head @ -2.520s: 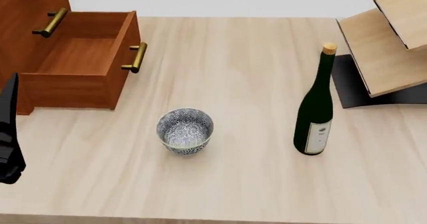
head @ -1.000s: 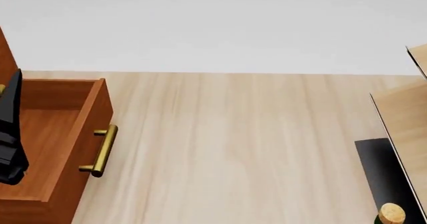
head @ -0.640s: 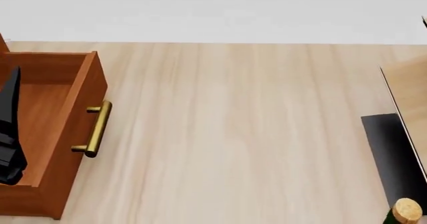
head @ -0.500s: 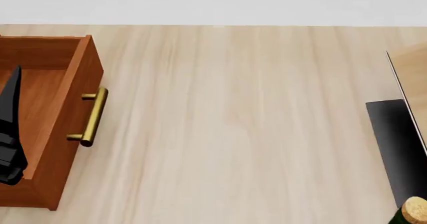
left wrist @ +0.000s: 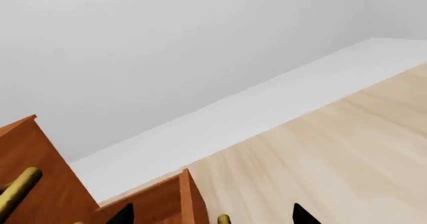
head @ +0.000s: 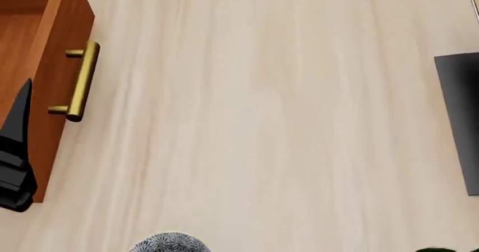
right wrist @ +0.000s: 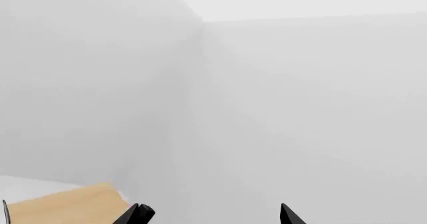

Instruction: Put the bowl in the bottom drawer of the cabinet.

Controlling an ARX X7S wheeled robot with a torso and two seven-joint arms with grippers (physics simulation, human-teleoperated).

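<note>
The bowl [head: 169,244] shows only as the top of its blue-and-white rim at the bottom edge of the head view. The bottom drawer [head: 67,16] of the reddish-brown cabinet [left wrist: 47,184] stands pulled open at the upper left, brass handle [head: 78,81] facing the table. A black part of my left arm [head: 15,156] hangs at the left edge beside the drawer front. In the left wrist view my left gripper [left wrist: 212,218] is open, over the drawer's wall [left wrist: 181,199]. My right gripper [right wrist: 215,215] is open, facing a blank wall, with nothing between its fingers.
The pale wooden table [head: 262,123] fills the head view. The black base [head: 458,123] of the light-wood rack lies at the right edge. A dark sliver of the green bottle [head: 438,250] shows at the bottom right. A pale wood panel [right wrist: 67,206] shows in the right wrist view.
The head view has tilted downward: the drawer and table slid up the picture, the back wall left the view, and the bowl's rim came in at the bottom edge.
</note>
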